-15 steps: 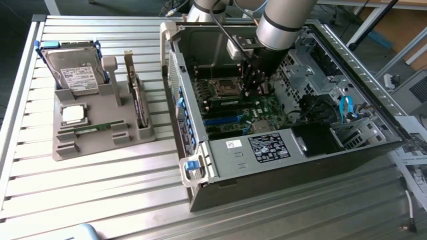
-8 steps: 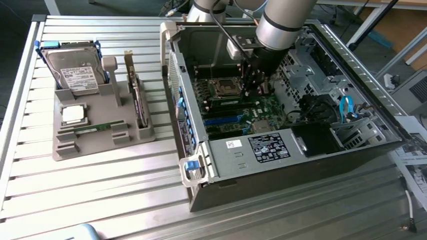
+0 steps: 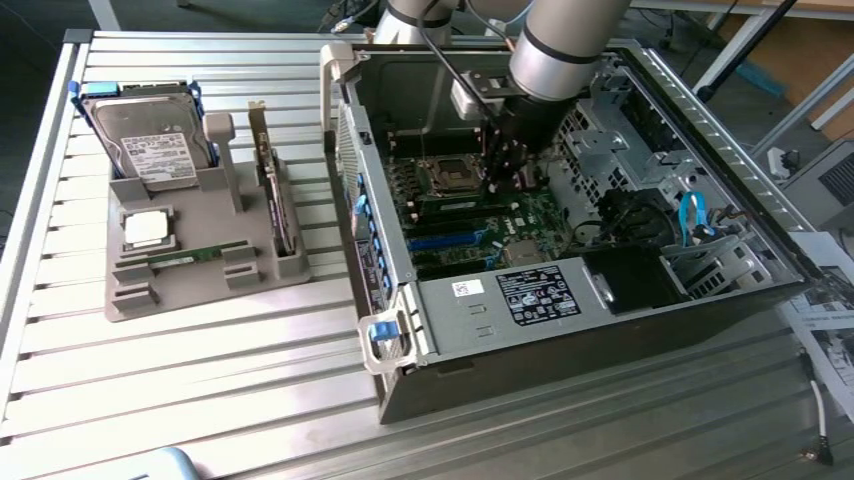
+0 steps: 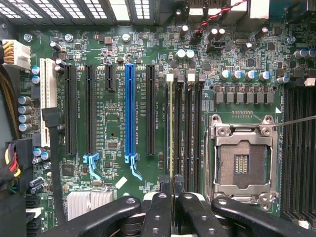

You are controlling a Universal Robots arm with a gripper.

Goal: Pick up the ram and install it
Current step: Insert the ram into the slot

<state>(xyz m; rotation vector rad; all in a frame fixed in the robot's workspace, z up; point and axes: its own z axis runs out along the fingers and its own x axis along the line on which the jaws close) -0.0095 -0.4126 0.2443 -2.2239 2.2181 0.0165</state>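
Observation:
The ram (image 4: 171, 138) appears edge-on as a thin, pale green line running along the first memory slot beside the black slots (image 4: 190, 128). My gripper (image 4: 172, 197) is shut on it, one black finger pressed against each side of its near end. In the exterior view the gripper (image 3: 511, 185) reaches down into the open computer case (image 3: 534, 300), just above the motherboard and close to the processor socket (image 3: 451, 175). I cannot tell whether the ram is seated in the slot or hovering just over it.
The empty processor socket (image 4: 242, 163) lies beside the memory slots, and the blue card slot (image 4: 130, 113) is on the other side. On the exterior view's left, a grey holder (image 3: 200, 290) carries a hard drive (image 3: 154, 145), a silver processor chip (image 3: 147, 228), an upright expansion card (image 3: 274, 195) and a second green stick (image 3: 187, 257).

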